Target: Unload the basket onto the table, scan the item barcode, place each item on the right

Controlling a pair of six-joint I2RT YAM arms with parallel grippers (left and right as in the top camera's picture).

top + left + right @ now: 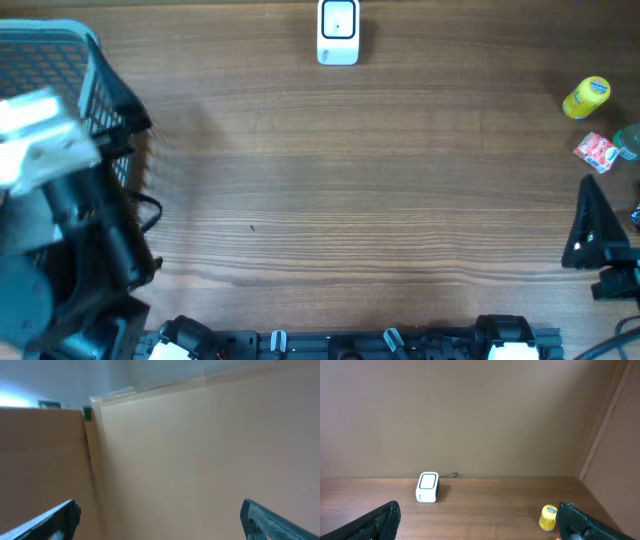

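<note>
Scanner [338,33] at far edge; yellow bottle [587,97] near right edge.

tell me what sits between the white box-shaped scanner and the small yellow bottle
Nothing but bare wooden tabletop lies between the white box-shaped scanner and the small yellow bottle, as the overhead and right wrist views both show.

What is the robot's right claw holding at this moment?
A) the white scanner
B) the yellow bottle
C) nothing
C: the right gripper stands open and empty, while the bottle and the scanner sit on the table away from it.
</note>
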